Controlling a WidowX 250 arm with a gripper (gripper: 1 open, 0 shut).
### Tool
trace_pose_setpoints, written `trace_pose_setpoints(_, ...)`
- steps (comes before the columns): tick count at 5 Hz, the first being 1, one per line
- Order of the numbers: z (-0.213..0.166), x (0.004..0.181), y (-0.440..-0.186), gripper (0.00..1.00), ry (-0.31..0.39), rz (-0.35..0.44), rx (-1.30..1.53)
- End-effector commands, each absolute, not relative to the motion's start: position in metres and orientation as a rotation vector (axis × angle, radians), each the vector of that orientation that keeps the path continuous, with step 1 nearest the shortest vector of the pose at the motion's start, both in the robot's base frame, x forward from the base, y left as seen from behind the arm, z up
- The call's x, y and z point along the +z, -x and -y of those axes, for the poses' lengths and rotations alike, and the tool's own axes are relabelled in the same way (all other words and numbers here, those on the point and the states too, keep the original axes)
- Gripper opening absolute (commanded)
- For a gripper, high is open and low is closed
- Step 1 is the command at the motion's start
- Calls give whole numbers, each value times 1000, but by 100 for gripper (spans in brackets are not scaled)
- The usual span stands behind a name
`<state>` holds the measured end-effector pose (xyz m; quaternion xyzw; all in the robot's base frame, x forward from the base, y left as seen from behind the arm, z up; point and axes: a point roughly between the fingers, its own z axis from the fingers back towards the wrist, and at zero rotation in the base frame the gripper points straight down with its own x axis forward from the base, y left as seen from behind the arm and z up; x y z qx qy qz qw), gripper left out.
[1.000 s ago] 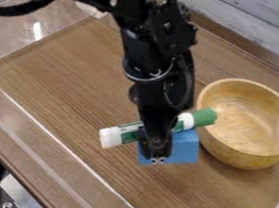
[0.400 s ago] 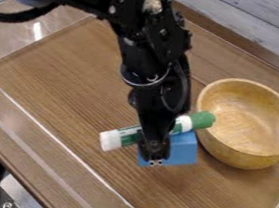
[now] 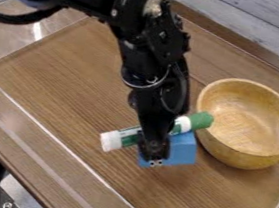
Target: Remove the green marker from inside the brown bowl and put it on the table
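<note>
Lowering step: marker out of bowl, held for release
Left of the brown bowl [image 3: 248, 125], the gripper [image 3: 156, 143] is closed on the green marker [image 3: 155, 131], tilted above the blue block [image 3: 170, 154]; next, clear the block (it may obstruct placement), then set down and open; wood-grain table [image 3: 67, 73] below, pale plank surface [image 3: 250, 29] behind the bowl

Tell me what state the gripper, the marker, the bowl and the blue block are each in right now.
Gripper: closed on the marker, pointing down.
Green marker: out of the bowl, cap on, held slanted between the fingers.
Brown bowl: upright, nothing seen inside.
Blue block: partly hidden behind the gripper and marker; can't tell whether it is touched.
</note>
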<state>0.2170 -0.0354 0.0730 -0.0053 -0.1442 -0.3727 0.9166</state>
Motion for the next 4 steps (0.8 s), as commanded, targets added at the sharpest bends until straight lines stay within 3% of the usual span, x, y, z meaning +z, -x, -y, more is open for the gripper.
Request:
trace_pose_setpoints(1, 32, 77, -224, 0, 2, 326, -747)
trace_pose_setpoints(4, 31, 71, -226, 0, 4, 320, -732)
